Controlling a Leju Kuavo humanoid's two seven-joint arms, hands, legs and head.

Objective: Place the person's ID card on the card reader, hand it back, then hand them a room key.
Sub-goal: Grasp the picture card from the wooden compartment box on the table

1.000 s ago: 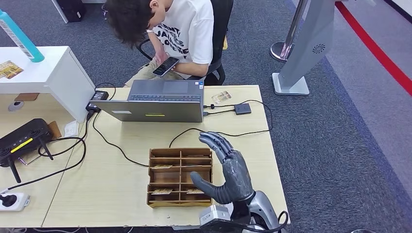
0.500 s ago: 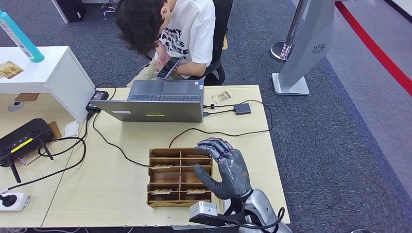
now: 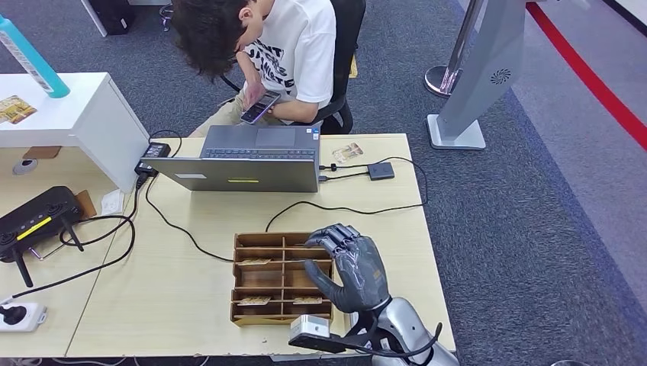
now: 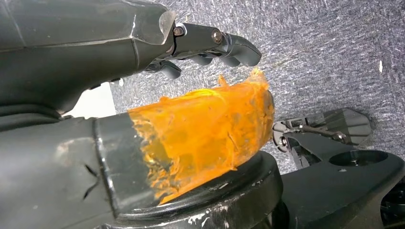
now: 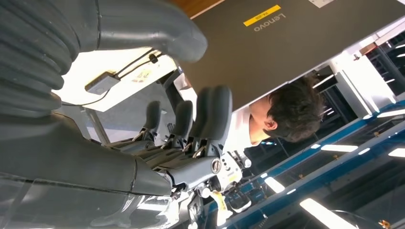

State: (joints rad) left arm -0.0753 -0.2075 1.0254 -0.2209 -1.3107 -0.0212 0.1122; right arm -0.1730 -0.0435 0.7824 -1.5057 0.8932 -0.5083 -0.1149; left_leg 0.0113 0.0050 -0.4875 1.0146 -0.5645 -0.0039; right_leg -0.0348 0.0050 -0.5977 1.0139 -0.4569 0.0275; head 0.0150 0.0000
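A wooden divided tray [image 3: 246, 279] sits near the table's front edge, with room key cards [image 3: 254, 300] lying in some compartments. My right hand [image 3: 351, 271] hovers over the tray's right side with its fingers bent down toward the compartments. A gap separates the thumb from the fingers [image 5: 212, 112] and nothing is between them. A small dark card reader [image 3: 380, 170] lies at the far right of the table with a card [image 3: 347, 152] beside it. My left hand [image 4: 143, 95] hangs over the carpet, holding nothing, an orange wrap on its thumb. The person [image 3: 275, 46] sits behind the table looking at a phone.
An open laptop [image 3: 244, 171] stands between the tray and the person, with cables running across the table [image 3: 191, 305]. A black device [image 3: 34, 217] and a power strip [image 3: 19, 314] lie at the left. A white box [image 3: 76, 114] stands at the back left.
My right hand's fingers went from stretched upward to bent down, and the hand sank closer to the tray. The person shifted their head and phone slightly.
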